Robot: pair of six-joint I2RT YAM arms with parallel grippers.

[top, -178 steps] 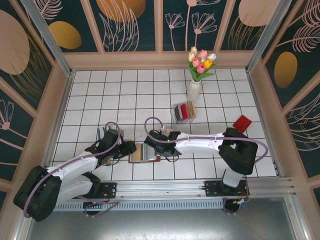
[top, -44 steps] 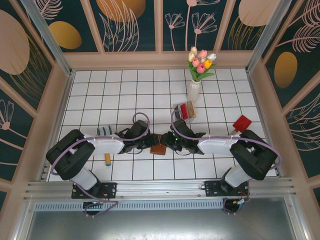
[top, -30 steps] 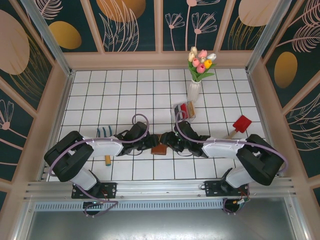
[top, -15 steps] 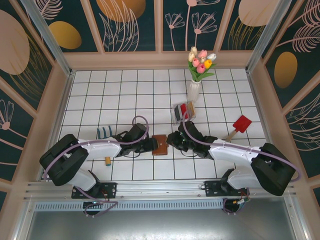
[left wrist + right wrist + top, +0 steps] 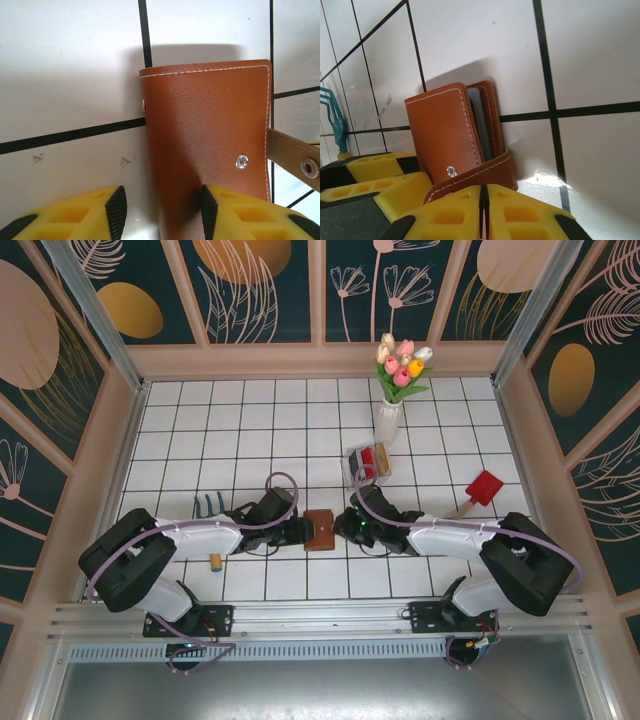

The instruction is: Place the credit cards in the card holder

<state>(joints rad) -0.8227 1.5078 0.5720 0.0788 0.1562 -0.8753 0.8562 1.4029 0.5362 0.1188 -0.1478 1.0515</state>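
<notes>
Your left gripper, fingers apart, straddles the folded wallet's edge on the table, and your right gripper has its fingers together at the tab; closing seems in hand, so next press tab onto snap.

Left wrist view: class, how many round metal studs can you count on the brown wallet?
3: a small stud on the wallet's left edge, one low on its front, one on the strap tab. Others may be hidden beneath.
</notes>
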